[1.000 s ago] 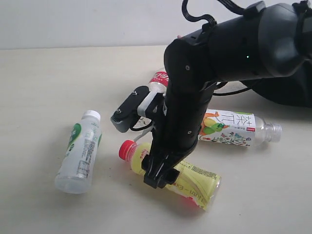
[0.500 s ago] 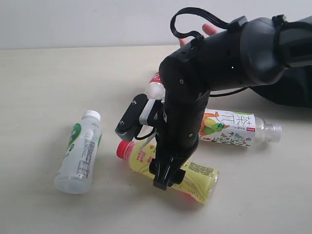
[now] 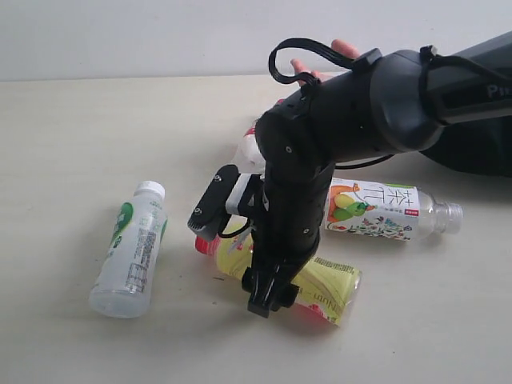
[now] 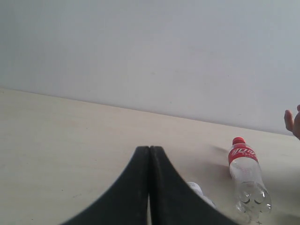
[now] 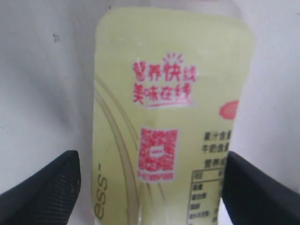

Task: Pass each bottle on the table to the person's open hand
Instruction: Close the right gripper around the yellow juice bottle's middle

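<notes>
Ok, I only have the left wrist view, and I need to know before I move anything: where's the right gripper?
Observer: The right gripper is down over the yellow bottle, open, one finger on each side of it.
Operator: I see only the red-label bottle. Are there others?
Observer: Two more lie on the table: a white-green bottle at the left of the exterior view and a fruit-label bottle at the right.

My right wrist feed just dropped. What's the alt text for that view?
A yellow-labelled bottle fills the frame, lying on the pale table, with red print and a QR code facing the camera. The right gripper is open, its black fingertips flanking the bottle on either side.
</notes>
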`<state>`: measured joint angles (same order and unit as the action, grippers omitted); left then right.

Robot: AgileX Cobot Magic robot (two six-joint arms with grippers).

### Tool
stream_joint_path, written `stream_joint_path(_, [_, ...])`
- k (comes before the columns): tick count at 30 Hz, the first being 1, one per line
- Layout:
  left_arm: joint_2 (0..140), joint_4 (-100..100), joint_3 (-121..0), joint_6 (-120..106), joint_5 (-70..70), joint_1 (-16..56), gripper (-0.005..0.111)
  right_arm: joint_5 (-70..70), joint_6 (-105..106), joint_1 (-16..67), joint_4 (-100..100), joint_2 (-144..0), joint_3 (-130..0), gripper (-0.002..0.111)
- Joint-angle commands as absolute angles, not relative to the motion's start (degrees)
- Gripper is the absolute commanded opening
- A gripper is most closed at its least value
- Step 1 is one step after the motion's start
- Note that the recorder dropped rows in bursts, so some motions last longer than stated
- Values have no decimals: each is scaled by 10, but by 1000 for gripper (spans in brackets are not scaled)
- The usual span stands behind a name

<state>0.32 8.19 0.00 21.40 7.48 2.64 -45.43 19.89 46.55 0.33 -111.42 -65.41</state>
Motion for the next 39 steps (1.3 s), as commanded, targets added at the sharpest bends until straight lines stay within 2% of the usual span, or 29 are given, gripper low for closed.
stream_joint_path(1, [0, 84, 0, 214, 72, 29, 0, -447, 203, 467, 5, -1131, -657, 76])
stream_joint_path(15, [0, 84, 0, 214, 72, 29, 0, -459, 203, 467, 15, -1139, -657, 74])
stream_joint_path(23, [0, 84, 0, 214, 72, 29, 0, -459, 203, 467, 15, -1139, -657, 48])
stream_joint_path(34, [0, 84, 0, 214, 72, 29, 0, -496, 203, 467, 15, -1139, -657, 1])
stream_joint_path(39, [0, 84, 0, 214, 72, 29, 0, -509, 198, 467, 15, -1133, -657, 0])
